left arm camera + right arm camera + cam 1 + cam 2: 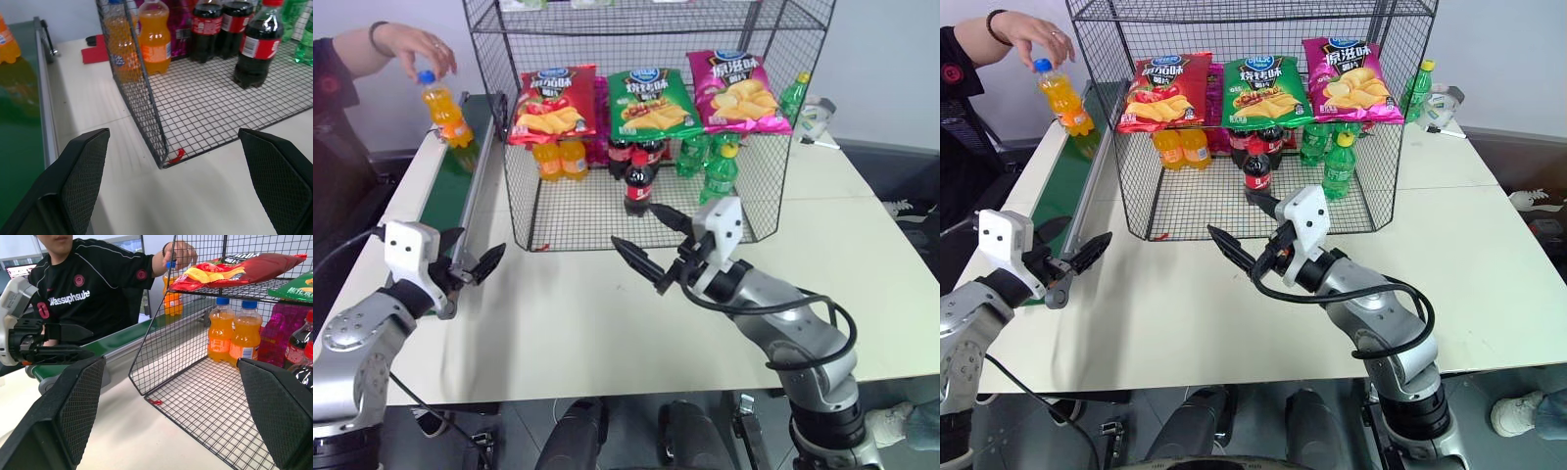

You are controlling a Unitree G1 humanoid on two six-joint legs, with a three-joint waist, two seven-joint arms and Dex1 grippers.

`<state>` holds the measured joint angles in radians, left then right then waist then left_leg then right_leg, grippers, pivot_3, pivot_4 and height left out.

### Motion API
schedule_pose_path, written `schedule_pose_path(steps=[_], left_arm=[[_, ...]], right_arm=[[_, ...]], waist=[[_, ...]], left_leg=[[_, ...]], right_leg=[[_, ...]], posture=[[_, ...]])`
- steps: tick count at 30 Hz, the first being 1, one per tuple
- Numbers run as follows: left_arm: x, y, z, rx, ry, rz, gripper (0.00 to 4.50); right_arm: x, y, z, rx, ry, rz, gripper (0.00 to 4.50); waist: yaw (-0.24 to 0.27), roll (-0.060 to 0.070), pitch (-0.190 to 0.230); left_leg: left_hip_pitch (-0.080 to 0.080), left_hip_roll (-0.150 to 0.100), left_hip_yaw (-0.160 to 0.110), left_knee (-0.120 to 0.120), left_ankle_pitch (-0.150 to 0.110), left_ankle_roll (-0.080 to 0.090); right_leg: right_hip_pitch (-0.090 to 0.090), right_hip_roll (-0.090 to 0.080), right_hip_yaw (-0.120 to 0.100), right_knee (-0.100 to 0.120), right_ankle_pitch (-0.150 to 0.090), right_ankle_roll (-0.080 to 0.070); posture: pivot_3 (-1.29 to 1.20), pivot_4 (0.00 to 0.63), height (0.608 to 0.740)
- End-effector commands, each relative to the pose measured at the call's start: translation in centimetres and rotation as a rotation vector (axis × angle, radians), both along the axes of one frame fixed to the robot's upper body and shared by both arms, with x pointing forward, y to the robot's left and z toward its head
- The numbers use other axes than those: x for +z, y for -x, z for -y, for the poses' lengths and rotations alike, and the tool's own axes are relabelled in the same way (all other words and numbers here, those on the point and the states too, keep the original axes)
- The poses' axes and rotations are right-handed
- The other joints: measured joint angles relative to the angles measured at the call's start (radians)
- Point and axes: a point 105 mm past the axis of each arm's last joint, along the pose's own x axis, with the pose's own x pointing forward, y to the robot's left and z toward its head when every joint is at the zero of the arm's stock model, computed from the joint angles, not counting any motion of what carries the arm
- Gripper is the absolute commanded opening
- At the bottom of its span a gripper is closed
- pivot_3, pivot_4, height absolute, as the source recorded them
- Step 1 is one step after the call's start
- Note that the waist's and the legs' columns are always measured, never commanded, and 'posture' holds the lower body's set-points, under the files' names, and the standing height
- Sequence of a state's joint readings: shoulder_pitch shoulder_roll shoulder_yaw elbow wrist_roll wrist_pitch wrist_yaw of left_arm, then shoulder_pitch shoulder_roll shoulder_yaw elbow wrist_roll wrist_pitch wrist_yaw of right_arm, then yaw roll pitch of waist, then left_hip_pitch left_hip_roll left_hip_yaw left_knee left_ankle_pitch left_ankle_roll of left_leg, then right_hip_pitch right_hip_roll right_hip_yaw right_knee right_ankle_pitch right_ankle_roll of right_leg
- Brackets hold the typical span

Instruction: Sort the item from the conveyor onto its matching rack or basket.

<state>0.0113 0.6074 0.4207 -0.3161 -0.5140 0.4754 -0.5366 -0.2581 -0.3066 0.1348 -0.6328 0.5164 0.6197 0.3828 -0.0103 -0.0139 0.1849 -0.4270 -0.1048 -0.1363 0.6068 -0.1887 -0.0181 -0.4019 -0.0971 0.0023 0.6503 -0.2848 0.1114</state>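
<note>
The item, an orange soda bottle (445, 113) with a blue cap, stands at the far end of the dark-green conveyor (450, 186), and a person's hand (419, 47) holds its cap. The black wire rack (524, 211) stands on the table to the right of the belt. My left gripper (475, 253) is open and empty at the belt's near end, well short of the bottle. My right gripper (636, 225) is open and empty in front of the rack's open side, pointing toward the belt.
Red, green and pink chip bags (651, 98) lie on the rack's shelf. Below them stand orange soda bottles (560, 159), cola bottles (638, 181) and green bottles (720, 171). A person in a black shirt (93, 289) stands at the belt's far left.
</note>
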Motion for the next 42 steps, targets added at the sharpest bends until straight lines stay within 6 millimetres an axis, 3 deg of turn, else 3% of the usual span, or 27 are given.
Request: schedule_pose_path(steps=[1,12,22,36,42], left_arm=[[1.5,0.5,-0.9,0.050,0.013,0.068,4.40],[2.3,0.5,-6.3,0.368,0.056,0.175,4.40],[1.2,0.0,-7.1,0.413,0.053,0.161,4.40],[-0.3,-0.2,-8.2,0.483,0.141,0.138,4.40],[0.0,-0.4,-8.5,0.498,0.129,0.163,4.40]], right_arm=[[0.8,0.5,0.1,0.028,-0.015,0.055,4.50],[1.4,0.9,0.5,0.034,-0.022,0.063,4.50],[1.3,0.8,0.7,0.032,0.066,0.135,4.50],[1.4,1.3,0.6,0.048,0.056,0.151,4.50],[0.8,1.2,0.4,0.047,0.054,0.136,4.50]], waist=[[0.000,0.000,0.000],[0.003,0.000,0.000],[0.001,0.000,0.000],[0.001,0.000,0.000],[0.002,0.000,0.000]], left_leg=[[0.000,0.000,0.000,0.000,0.000,0.000],[0.000,0.000,0.000,0.000,0.000,0.000],[0.000,0.000,0.000,0.000,0.000,0.000],[0.000,0.000,0.000,0.000,0.000,0.000],[0.000,0.000,0.000,0.000,0.000,0.000]], right_leg=[[0.000,0.000,0.000,0.000,0.000,0.000],[0.000,0.000,0.000,0.000,0.000,0.000],[0.000,0.000,0.000,0.000,0.000,0.000],[0.000,0.000,0.000,0.000,0.001,0.003],[0.000,0.000,0.000,0.000,0.001,0.003]], posture=[[0.00,0.150,0.740],[0.00,0.150,0.740],[0.00,0.150,0.740],[0.00,0.150,0.740],[0.00,0.150,0.740]])
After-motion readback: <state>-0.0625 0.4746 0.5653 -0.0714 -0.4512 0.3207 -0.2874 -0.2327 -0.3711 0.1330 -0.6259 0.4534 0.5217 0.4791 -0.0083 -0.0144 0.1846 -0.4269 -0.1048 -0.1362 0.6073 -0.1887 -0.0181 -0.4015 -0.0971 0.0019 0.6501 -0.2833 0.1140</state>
